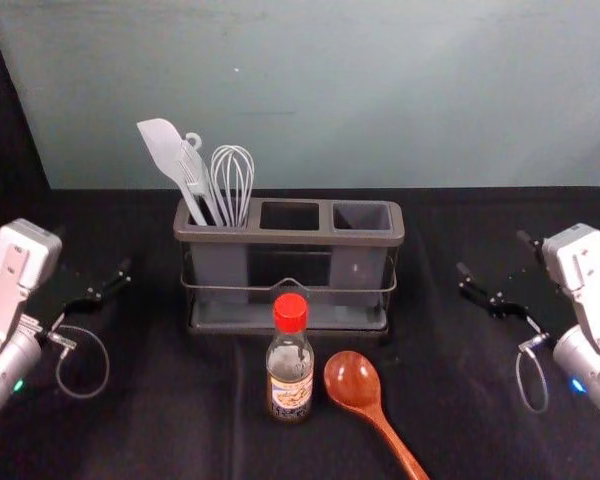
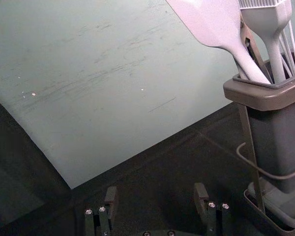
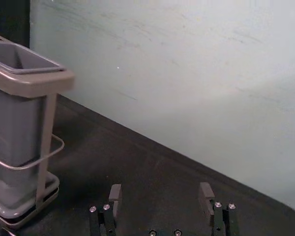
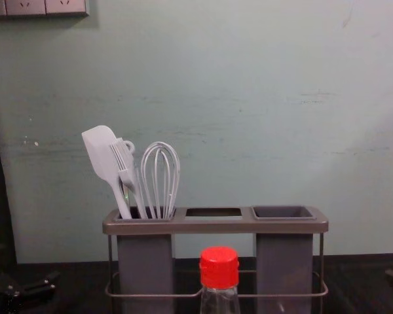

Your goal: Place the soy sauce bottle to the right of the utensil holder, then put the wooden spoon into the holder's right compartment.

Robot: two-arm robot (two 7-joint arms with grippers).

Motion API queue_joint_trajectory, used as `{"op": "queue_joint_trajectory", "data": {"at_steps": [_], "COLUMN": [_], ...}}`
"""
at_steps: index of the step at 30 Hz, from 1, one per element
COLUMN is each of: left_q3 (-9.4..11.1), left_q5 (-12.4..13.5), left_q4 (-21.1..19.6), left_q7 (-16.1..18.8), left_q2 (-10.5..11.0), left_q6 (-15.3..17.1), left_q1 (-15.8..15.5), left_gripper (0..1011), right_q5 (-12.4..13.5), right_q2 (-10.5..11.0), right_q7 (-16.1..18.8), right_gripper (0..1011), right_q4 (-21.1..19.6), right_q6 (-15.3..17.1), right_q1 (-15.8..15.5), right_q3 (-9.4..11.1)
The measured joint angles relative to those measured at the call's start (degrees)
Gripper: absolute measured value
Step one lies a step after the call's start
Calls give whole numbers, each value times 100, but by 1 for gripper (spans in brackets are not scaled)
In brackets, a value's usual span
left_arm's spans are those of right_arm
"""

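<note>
Pale green-grey wall (image 1: 380, 100), lightly scuffed, behind a table under dark cloth (image 1: 160, 400). Chest view adds pink-toned socket plates (image 4: 26, 6) high at left.

Left gripper (image 1: 93, 250): over the cloth, left of the holder, well apart from it. Left wrist view: fingers spread, nothing between them.

Utensil holder (image 1: 285, 238): left compartment carries spatula (image 1: 160, 147), brush (image 1: 194, 170) and whisk (image 1: 232, 175), handles down. Left wrist view resolves the brush's bristles (image 2: 258, 4).

Soy sauce bottle (image 1: 290, 360): upright, in front of the holder, about mid-width. Red cap, clear shoulders, printed label low on the body; contents appear dark at the base, though poorly resolved. Chest view gives cap and neck against the holder's front.

Wooden spoon (image 1: 353, 381): flat on the cloth just right of the bottle. Glossy red-brown; bowl towards the holder, handle slanting nearer and rightward.

Right compartment (image 1: 362, 217): grey, open-topped.

Right gripper (image 1: 493, 253): right of the holder, apart from it. Right wrist view: fingers spread, nothing between.
</note>
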Motion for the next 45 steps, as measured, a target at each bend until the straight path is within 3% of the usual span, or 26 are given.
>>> {"op": "queue_joint_trajectory", "data": {"at_steps": [5,11,17,24,29,34,39,45], "left_q3": [0,0,0,0,0,0,0,0], "left_q5": [0,0,0,0,0,0,0,0], "left_q4": [0,0,0,0,0,0,0,0], "left_q7": [0,0,0,0,0,0,0,0], "left_q2": [0,0,0,0,0,0,0,0], "left_q6": [0,0,0,0,0,0,0,0], "left_q1": [0,0,0,0,0,0,0,0], "left_gripper": [1011,1011,1011,1011,1011,1011,1011,1012], "right_q5": [-250,-303,60,620,919,1255,1600,1803], "right_q2": [89,271,528,893,1076,1154,1045,800], "right_q7": [-104,-129,186,883,1361,1946,2596,3213], "right_gripper": [1002,1003,1002,1003,1003,1002,1003,1003], "right_q4": [-290,-760,-1176,-1552,-1738,-1828,-1792,-1645], "right_q6": [-8,6,-228,-769,-969,-1123,-1157,-818], "right_q1": [-145,-438,-905,-1456,-1640,-1666,-1466,-1054], "right_q3": [68,237,513,800,902,884,713,400]}}
